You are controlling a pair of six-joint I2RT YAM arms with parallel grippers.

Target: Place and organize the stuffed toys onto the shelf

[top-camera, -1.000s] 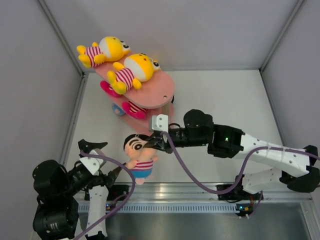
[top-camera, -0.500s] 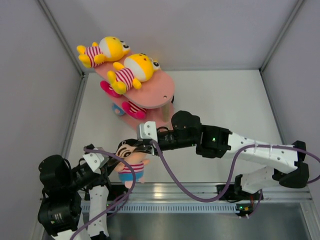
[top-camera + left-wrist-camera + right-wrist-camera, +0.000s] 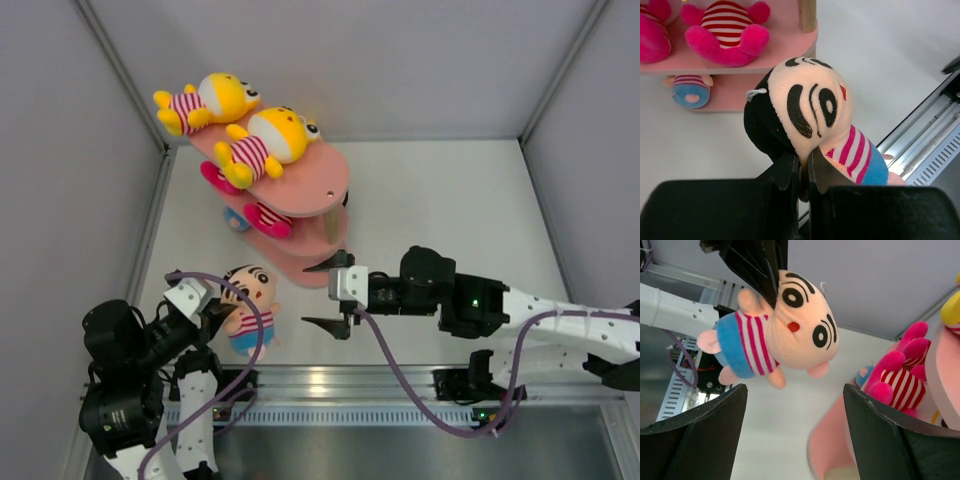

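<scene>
Currently the left gripper (image 3: pixel 804 161) jaws pinch the beige-headed doll (image 3: pixel 250 292) by its head; the right gripper (image 3: pixel 330 295) jaws stand wide apart, near the pink shelf (image 3: pixel 318 190).

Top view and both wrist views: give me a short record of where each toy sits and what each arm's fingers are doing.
held toy: beige-headed doll in a striped shirt, pinched at the head by the left fingers, not on the shelf
right fingers: open, empty, close to the shelf's lowest board
top board: two yellow toys, lying down
middle board: pink toys
lowest board: one small blue-and-striped toy
</scene>
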